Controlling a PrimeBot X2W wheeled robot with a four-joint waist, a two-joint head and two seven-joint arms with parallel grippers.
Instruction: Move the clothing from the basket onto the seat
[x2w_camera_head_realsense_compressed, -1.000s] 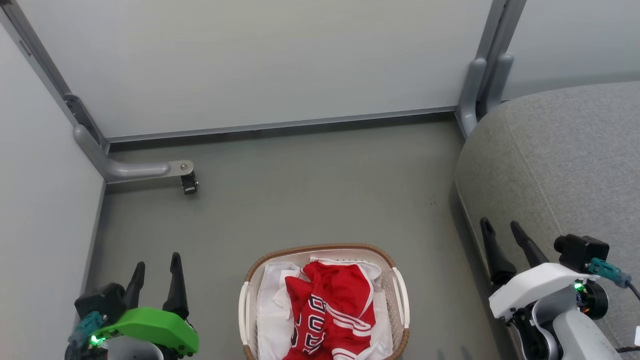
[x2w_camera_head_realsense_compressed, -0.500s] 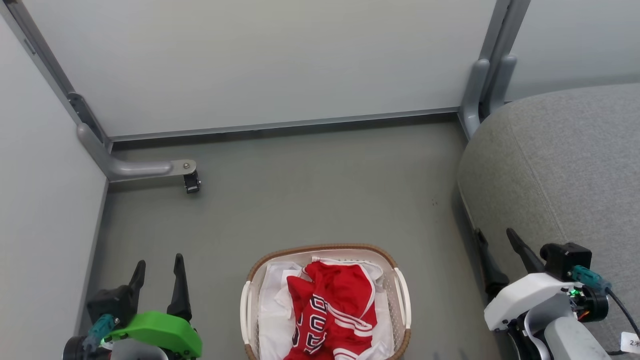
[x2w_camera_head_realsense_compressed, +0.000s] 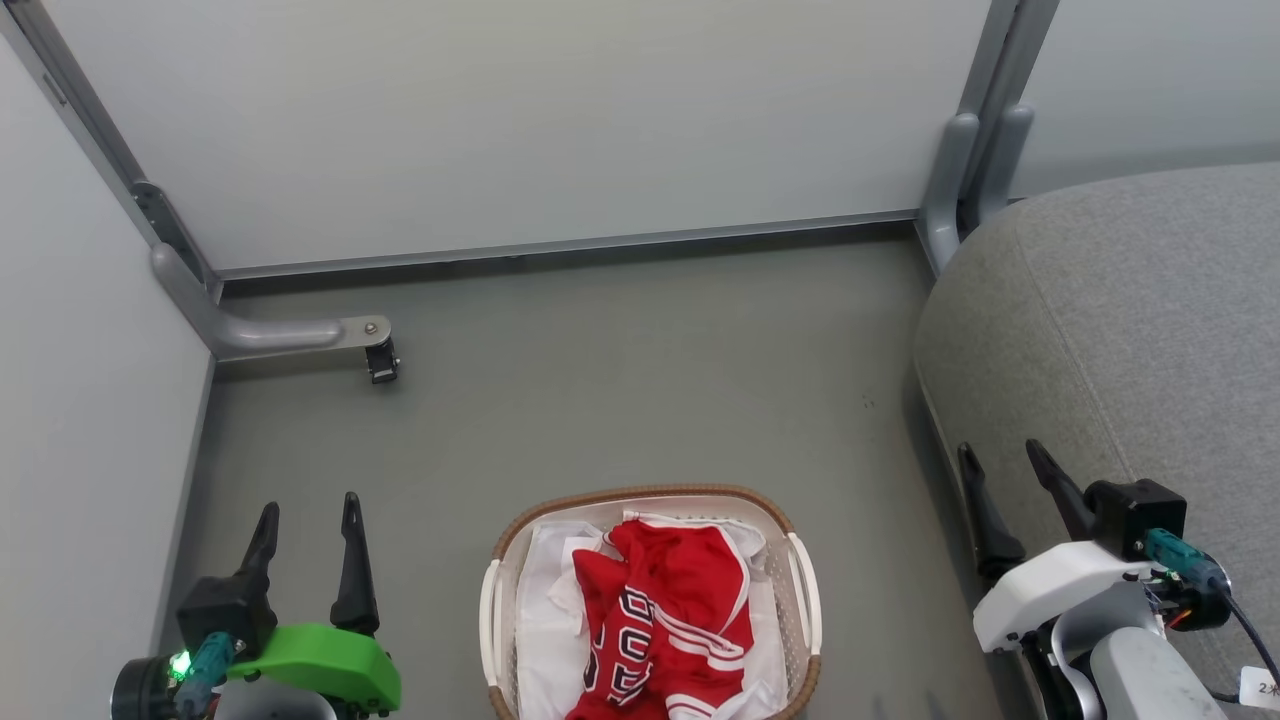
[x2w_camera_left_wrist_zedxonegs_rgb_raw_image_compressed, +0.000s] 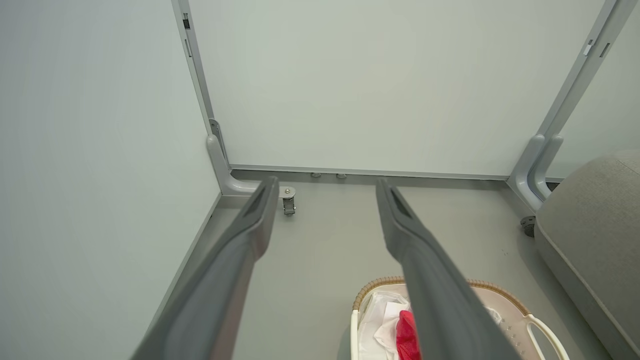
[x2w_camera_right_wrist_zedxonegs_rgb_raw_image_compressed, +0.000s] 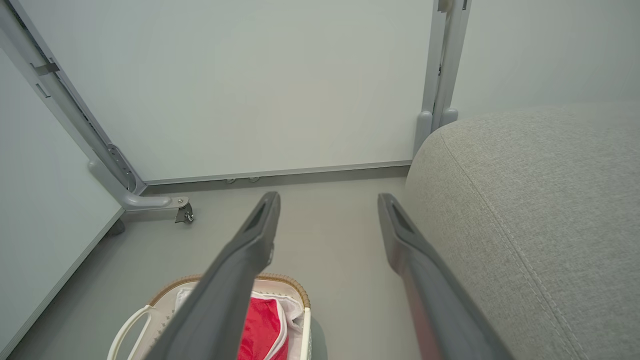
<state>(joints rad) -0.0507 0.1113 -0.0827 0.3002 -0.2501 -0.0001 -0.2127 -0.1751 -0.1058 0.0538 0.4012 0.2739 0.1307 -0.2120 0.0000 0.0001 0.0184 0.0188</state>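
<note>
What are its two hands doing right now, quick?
The left hand: open, holding nothing.
The right hand: open, holding nothing.

Crumpled red clothing (x2w_camera_head_realsense_compressed: 670, 600) lies in the white basket (x2w_camera_head_realsense_compressed: 640, 493); grey seat (x2w_camera_head_realsense_compressed: 1130, 330) to its right

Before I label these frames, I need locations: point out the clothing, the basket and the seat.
clothing (x2w_camera_head_realsense_compressed: 680, 572): head view, red fabric near the pile's middle.
basket (x2w_camera_head_realsense_compressed: 640, 491): head view, brown woven far rim.
seat (x2w_camera_head_realsense_compressed: 1150, 300): head view, bare grey upper surface.
</note>
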